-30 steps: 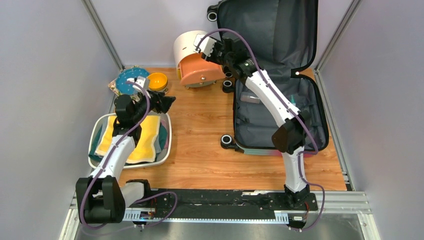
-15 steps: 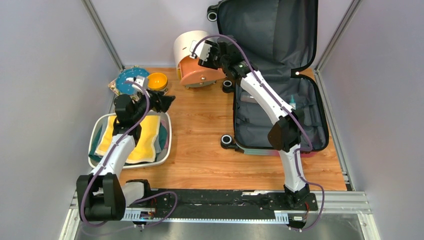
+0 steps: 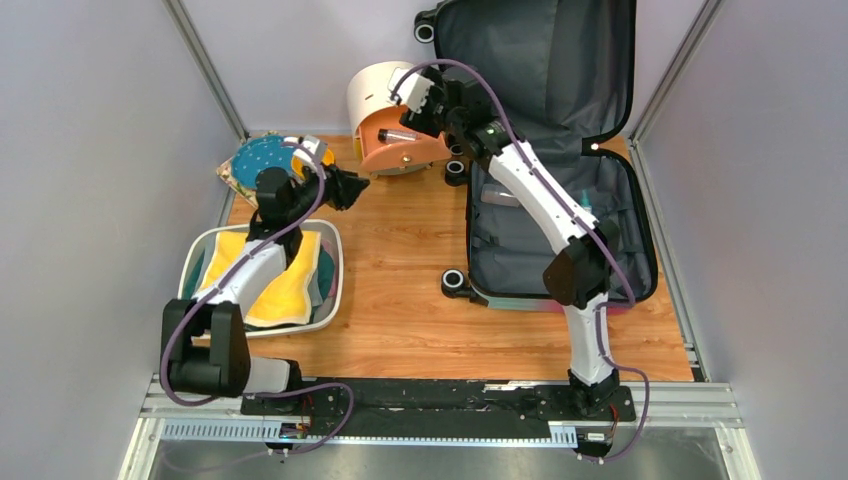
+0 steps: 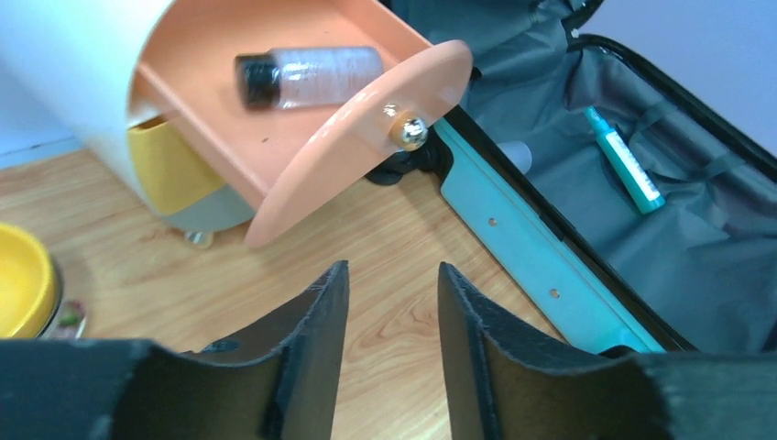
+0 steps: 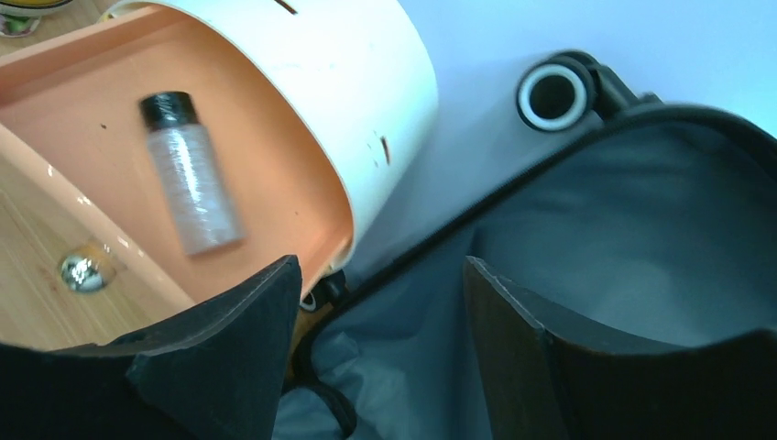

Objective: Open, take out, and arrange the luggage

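The white basin (image 3: pixel 335 272) sits nearest my bases, at about 8 o'clock on the wooden surface (image 3: pixel 400 300), with a yellow cloth (image 3: pixel 290 282) lying in it. At 3 o'clock lies the luggage (image 3: pixel 515 255). It is wide open: its lower half is flat on the surface with the dark grey lining showing, and its lid stands upright against the back wall at 1 o'clock. A teal tube (image 4: pixel 623 160) rests in the lower half, and a black wheel (image 3: pixel 455 282) marks its near left corner.

My left fingers (image 4: pixel 392 275) hover over bare wood at about 10 o'clock. They are parted by a narrow gap and hold nothing, pointing towards the cabinet. A yellow bowl (image 4: pixel 18 280) and a blue dotted disc (image 3: pixel 255 160) sit to their left, at the far left of the surface.

At 12 o'clock the round cream cabinet (image 3: pixel 370 90) has its orange drawer (image 4: pixel 275 128) pulled out. A clear bottle with a black cap (image 4: pixel 311 75) lies on its side in it.

My right fingers (image 5: pixel 380 266) hang above the drawer's right edge, beside the luggage lid. They are spread wide, with nothing between them.
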Controlling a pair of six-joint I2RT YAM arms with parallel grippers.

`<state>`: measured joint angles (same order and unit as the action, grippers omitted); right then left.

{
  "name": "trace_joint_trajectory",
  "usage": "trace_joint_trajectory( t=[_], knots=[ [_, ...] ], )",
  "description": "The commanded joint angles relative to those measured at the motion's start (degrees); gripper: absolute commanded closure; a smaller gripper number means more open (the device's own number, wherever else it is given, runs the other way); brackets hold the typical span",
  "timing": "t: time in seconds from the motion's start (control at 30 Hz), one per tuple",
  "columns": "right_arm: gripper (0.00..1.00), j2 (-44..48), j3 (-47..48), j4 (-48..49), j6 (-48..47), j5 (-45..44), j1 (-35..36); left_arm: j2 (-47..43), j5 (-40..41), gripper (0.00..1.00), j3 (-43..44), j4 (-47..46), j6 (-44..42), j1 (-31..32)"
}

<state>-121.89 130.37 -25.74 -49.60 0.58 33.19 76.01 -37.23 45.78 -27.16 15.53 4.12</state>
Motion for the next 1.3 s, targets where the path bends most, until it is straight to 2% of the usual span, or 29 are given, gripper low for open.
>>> trace_joint_trajectory(
  t=[0.0,0.1,0.2,0.27,0.53,0.93,1.03,1.07,1.2,1.23,1.27],
  knots=[
    [0.26,11.91,-3.44,2.80,7.66,-4.96,-1.98,5.10,4.27,0.54,4.92,-4.92,-4.19,4.31],
    [0.20,17.18,-8.45,0.78,11.45,-6.46,-3.83,9.67,6.99,0.59,7.99,-6.68,-4.55,7.03],
    [0.15,22.63,-14.25,-0.89,16.20,-7.00,-6.02,14.77,10.16,0.59,12.04,-8.43,-3.40,9.41],
    [0.14,25.45,-17.58,-2.03,18.57,-6.91,-6.91,18.02,13.30,0.55,14.15,-9.67,-3.22,10.73],
    [0.14,36.10,-29.72,-5.64,23.06,-5.59,-12.18,27.87,24.39,0.52,23.91,-13.97,-1.91,13.28],
    [0.14,41.64,-35.53,-7.40,23.67,-5.76,-15.08,44.04,31.52,0.45,44.56,-10.11,-7.79,13.19],
    [0.14,42.34,-35.88,-8.10,24.73,-6.03,-15.35,44.32,27.85,0.42,45.89,-11.15,-9.20,13.19],
    [0.14,42.87,-36.14,-8.19,24.91,-5.94,-15.26,43.53,22.87,0.42,43.98,-11.86,-9.81,13.11],
    [0.14,44.10,-37.37,-8.37,25.26,-5.59,-15.70,34.86,12.47,0.38,33.96,-15.20,-15.43,13.20],
    [0.14,44.19,-37.55,-8.45,25.35,-5.59,-15.87,33.17,8.36,0.36,28.63,-15.73,-18.40,13.11],
    [0.13,44.36,-37.73,-8.45,25.52,-5.50,-16.05,29.85,5.97,0.33,25.88,-16.26,-25.83,13.19]
  ],
)
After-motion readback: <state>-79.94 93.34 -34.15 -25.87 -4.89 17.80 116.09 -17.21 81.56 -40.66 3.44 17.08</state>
